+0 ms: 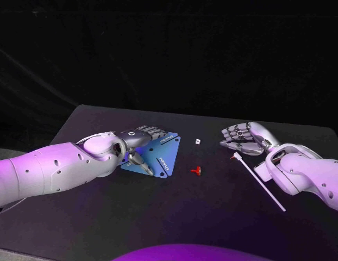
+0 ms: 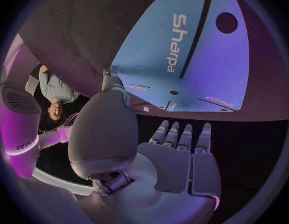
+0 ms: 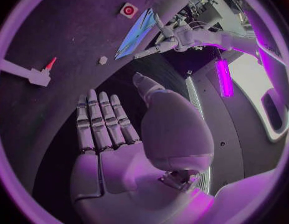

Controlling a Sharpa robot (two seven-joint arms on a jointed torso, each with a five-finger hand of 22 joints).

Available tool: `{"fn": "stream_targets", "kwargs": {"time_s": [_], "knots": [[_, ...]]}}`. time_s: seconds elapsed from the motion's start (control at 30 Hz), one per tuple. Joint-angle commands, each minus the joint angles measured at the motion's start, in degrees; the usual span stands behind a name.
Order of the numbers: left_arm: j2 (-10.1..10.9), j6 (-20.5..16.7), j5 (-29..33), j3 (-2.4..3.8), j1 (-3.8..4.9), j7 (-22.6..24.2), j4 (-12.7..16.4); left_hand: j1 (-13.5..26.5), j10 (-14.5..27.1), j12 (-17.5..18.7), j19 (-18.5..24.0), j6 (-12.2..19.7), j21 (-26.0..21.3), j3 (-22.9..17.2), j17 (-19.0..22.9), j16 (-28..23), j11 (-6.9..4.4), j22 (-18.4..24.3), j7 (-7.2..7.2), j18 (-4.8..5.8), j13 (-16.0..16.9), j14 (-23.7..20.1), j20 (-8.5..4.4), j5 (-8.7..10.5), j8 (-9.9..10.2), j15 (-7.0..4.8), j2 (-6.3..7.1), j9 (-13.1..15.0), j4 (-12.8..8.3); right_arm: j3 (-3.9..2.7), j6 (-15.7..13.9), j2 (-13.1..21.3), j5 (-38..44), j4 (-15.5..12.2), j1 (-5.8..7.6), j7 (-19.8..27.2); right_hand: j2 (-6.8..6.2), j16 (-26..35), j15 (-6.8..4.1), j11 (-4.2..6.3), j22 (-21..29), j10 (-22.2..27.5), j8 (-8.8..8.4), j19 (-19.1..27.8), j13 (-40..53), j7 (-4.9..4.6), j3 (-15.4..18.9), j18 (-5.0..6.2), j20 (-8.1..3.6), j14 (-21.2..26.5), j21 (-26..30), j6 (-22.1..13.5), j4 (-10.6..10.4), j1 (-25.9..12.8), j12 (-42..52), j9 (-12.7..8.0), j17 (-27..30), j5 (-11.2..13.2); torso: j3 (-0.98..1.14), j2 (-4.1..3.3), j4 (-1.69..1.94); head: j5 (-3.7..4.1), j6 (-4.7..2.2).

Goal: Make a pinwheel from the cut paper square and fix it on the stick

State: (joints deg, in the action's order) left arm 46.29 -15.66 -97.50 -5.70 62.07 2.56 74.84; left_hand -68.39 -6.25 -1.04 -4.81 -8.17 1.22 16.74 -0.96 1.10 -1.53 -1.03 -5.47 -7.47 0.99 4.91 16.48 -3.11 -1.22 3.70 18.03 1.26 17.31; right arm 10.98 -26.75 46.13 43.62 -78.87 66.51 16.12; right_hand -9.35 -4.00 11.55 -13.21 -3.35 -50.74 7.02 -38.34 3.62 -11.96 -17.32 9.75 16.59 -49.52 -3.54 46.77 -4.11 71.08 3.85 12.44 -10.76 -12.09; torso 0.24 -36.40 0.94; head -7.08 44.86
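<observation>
Paper square (image 1: 164,153) left of centre, left hand (image 1: 133,142) over it, thumb at its edge, grip unclear, red pin (image 1: 195,171) and small white piece (image 1: 197,142) just right, stick (image 1: 260,183) beside right hand (image 1: 243,140), fingers straight, holding nothing, black table (image 1: 169,217) wide toward its near edge.

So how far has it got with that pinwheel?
Nothing looks done yet: the blue paper square lies flat on the table. In hand: the left hand is at its edge; the right hand is open, holding nothing. Left to do: folding, pinning with the red pin, mounting on the stick.
</observation>
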Motion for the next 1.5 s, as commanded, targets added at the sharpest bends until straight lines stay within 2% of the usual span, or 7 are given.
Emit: {"fn": "stream_targets", "kwargs": {"time_s": [0.03, 0.2, 0.9, 1.03, 1.17, 1.2, 1.5], "knots": [[-0.42, -0.75, -0.64, 0.05, 0.09, 1.88, -0.58, -0.03, 0.27, 0.08, -0.06, 0.44, -0.07, 0.2, -0.08, -0.11, 0.2, -0.12, 0.12, 0.3, 0.0, 0.2, -0.08, 0.34, 0.15, -0.16, 0.14, -0.08, -0.14, -0.01, 0.82, -0.07, 1.85, 0.01, -0.05, -0.63, 0.23, 0.33, -0.07, -0.06, 0.05, 0.52, -0.34, 0.16, -0.08, -3.96, 0.4, -0.76, 0.02, 0.4, 0.33, -0.3, 0.08, 0.61, -0.36, -0.09, 0.1, -0.01, 0.02, 0.0, 0.02, 0.17, 0.01], [-1.78, 1.68, 0.27, -0.13, 0.07, 2.62, -2.38, -0.57, -0.56, -0.13, -2.15, 0.95, 0.67, 0.21, -0.43, 0.35, 0.56, -0.63, 3.19, -0.63, 0.17, 1.65, -0.47, 0.36, 0.1, 0.13, 0.13, -0.06, -0.09, -0.01, 0.9, -0.19, 1.89, -0.02, -0.05, -0.76, 0.29, 0.32, -0.05, -0.09, 0.03, 0.53, -0.33, 0.04, -0.08, -3.99, 0.48, -0.77, 0.02, 0.39, 0.3, -0.3, 0.06, 0.63, -0.36, -0.11, 0.13, -0.05, -0.03, -0.04, -0.05, 0.05, 0.03], [-4.74, 8.23, 4.83, -0.35, 0.01, 5.03, -7.46, 3.32, 0.8, 0.15, -1.26, 2.24, 0.34, 0.21, -0.2, -0.04, 1.82, -0.38, 5.44, -0.92, -0.05, 0.3, -0.56, 0.32, 0.22, 0.7, 0.13, -0.16, -0.1, -0.02, 0.95, -0.3, 1.54, -0.11, -0.05, -0.89, 0.85, 0.2, 0.09, -0.15, -0.03, 0.16, -0.2, -0.02, -0.03, -4.03, 0.83, -0.81, 0.03, 0.2, 0.2, -0.18, -0.15, 0.67, -0.29, -0.23, 0.3, -0.48, -0.02, 0.05, -0.03, 0.47, 0.25], [-4.84, 8.91, 4.22, -0.37, 0.01, 4.27, -7.75, 2.73, 0.69, 0.1, -1.54, 1.91, 0.4, 0.18, -0.25, -0.01, 2.61, -0.45, 6.48, -1.06, -0.02, 0.43, -0.64, 0.31, 0.1, 0.31, 0.13, -0.07, -0.11, -0.02, 1.03, -0.32, 1.5, -0.13, -0.05, -0.93, 0.85, 0.2, 0.09, -0.15, -0.03, 0.16, -0.2, -0.02, -0.03, -4.03, 0.83, -0.81, 0.03, 0.2, 0.2, -0.18, -0.15, 0.67, -0.29, -0.23, 0.3, -0.48, 0.0, 0.02, -0.01, 0.48, 0.35], [-4.98, 10.02, 3.59, -0.4, 0.01, 3.23, -8.16, 1.74, -0.36, -0.15, -2.16, 0.24, 0.59, 0.18, -0.41, 0.17, 3.36, -0.59, 8.95, -1.32, 0.18, 1.08, -0.82, 0.29, -0.35, -0.44, 0.13, 0.29, -0.1, -0.02, 1.14, -0.35, 1.44, -0.24, -0.05, -0.96, 0.96, 0.16, 0.12, -0.15, -0.04, 0.06, -0.16, -0.09, -0.02, -4.02, 0.9, -0.82, 0.03, 0.11, 0.18, -0.12, -0.19, 0.68, -0.27, -0.25, 0.34, -0.6, -0.01, 0.0, -0.05, 0.46, 0.47], [-5.03, 10.19, 3.51, -0.41, 0.01, 3.04, -8.26, 1.19, -0.79, -0.25, -2.44, -0.02, 0.69, 0.14, -0.47, 0.26, 4.17, -0.65, 10.04, -1.5, 0.25, 1.33, -0.97, 0.28, -0.48, -0.81, 0.13, 0.37, -0.1, -0.02, 1.17, -0.36, 1.43, -0.28, -0.05, -0.96, 0.96, 0.16, 0.12, -0.15, -0.04, 0.06, -0.16, -0.09, -0.02, -4.02, 0.9, -0.82, 0.03, 0.11, 0.18, -0.12, -0.19, 0.68, -0.27, -0.25, 0.34, -0.6, -0.01, 0.0, -0.05, 0.46, 0.51], [-5.72, 10.51, 2.48, -0.56, 0.0, 1.81, -9.32, -0.61, -1.99, -0.47, -4.08, -0.76, 1.25, 0.24, -0.85, 0.71, 4.86, -1.02, 10.95, -2.18, 0.41, 2.9, -1.34, 0.24, -0.72, -0.35, 0.1, 0.56, -0.08, -0.02, 1.49, -0.42, 1.38, -0.62, -0.05, -1.0, 1.22, 0.05, 0.14, -0.11, -0.06, -0.15, 0.01, -0.11, 0.0, -3.96, 1.07, -0.85, 0.02, -0.21, 0.15, 0.09, -0.26, 0.72, -0.22, -0.29, 0.42, -0.88, -0.03, 0.0, -0.06, 0.52, 0.67]]}}
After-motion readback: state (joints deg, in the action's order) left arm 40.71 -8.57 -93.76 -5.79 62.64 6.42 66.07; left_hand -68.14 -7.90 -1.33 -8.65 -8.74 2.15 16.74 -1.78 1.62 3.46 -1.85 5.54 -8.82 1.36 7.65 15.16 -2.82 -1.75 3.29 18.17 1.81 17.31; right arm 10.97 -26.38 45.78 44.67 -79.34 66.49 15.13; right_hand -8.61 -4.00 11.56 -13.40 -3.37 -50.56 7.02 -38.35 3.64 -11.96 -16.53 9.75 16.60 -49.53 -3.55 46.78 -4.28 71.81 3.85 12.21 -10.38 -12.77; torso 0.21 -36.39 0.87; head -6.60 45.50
